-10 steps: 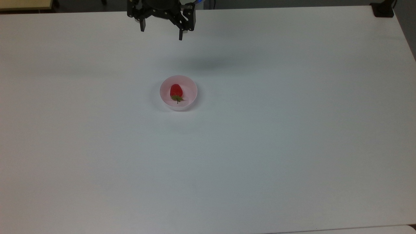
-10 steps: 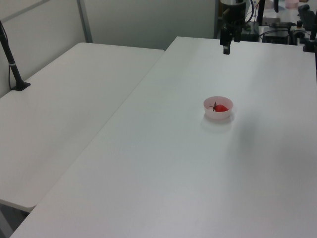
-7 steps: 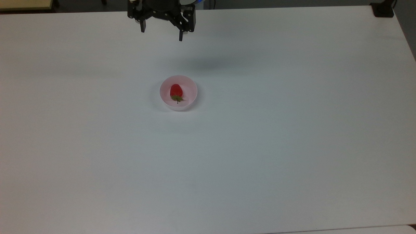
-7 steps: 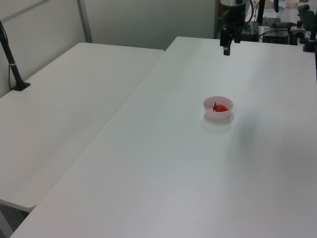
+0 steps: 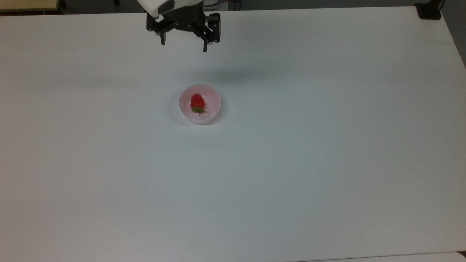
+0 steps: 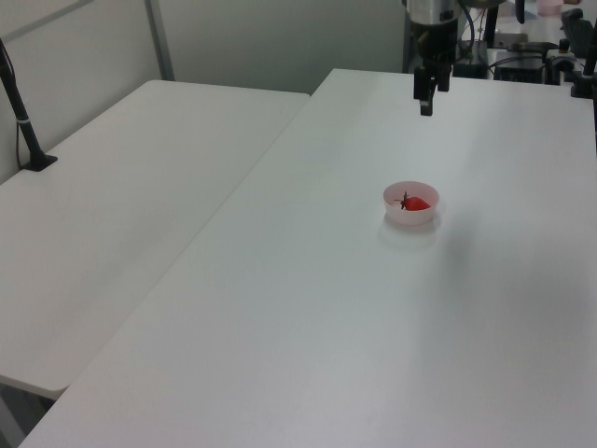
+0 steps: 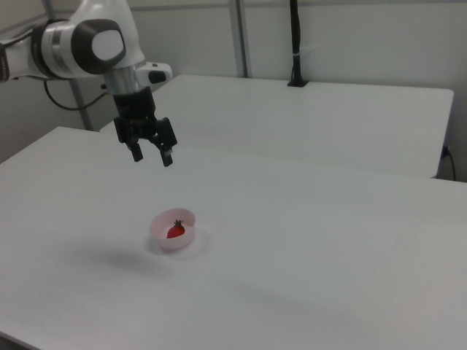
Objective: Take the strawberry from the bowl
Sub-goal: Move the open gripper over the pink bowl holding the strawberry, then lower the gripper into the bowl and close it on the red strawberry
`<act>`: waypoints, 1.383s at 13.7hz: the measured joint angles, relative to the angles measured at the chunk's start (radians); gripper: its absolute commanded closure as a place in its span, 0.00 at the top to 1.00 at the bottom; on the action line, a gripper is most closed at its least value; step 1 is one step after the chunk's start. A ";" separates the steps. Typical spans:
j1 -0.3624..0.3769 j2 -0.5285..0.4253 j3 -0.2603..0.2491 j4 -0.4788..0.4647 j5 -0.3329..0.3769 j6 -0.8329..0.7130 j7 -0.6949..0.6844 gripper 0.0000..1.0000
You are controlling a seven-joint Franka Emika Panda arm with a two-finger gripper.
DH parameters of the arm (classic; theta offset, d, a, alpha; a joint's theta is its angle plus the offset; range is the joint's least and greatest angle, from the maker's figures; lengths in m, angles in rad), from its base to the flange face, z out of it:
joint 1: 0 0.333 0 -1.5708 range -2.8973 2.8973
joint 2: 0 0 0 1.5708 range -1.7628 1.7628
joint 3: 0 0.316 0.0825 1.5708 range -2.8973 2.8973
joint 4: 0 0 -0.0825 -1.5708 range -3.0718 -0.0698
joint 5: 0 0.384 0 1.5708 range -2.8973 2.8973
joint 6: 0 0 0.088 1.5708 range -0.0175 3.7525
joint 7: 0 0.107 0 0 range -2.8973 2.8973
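Strawberry [image 5: 197, 102] lies on its side in the pink bowl [image 5: 214, 97], a little above the middle of the top view and slightly left of centre, its green cap pointing toward the bottom of that frame. The bowl sits alone on the white table [image 5: 327, 153], and nothing is touching the berry. Up near the top edge of the top view hangs the gripper [image 5: 184, 47], fingers spread wide apart with nothing between them; in the right view the gripper [image 7: 151, 157] hovers high in the upper left, well above the bowl [image 7: 162, 237] and off to one side of it. So this reads as the approach, with the reach hardly under way and no grasp begun. Next, I'd say, the arm needs to carry the open claw over the bowl, line the fingers across the berry's narrow width, then drop inside the thin rim without nudging the light bowl, and close gently on the fruit.
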 measured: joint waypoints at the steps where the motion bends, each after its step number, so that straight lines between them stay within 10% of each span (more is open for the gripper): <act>1: 0.000 0.022 0.000 -0.001 0.008 0.002 -0.051 0.97; 6: 0.001 0.140 0.004 -0.003 0.060 0.074 -0.073 0.79; 19: -0.014 0.316 -0.001 -0.034 0.061 0.183 0.111 0.73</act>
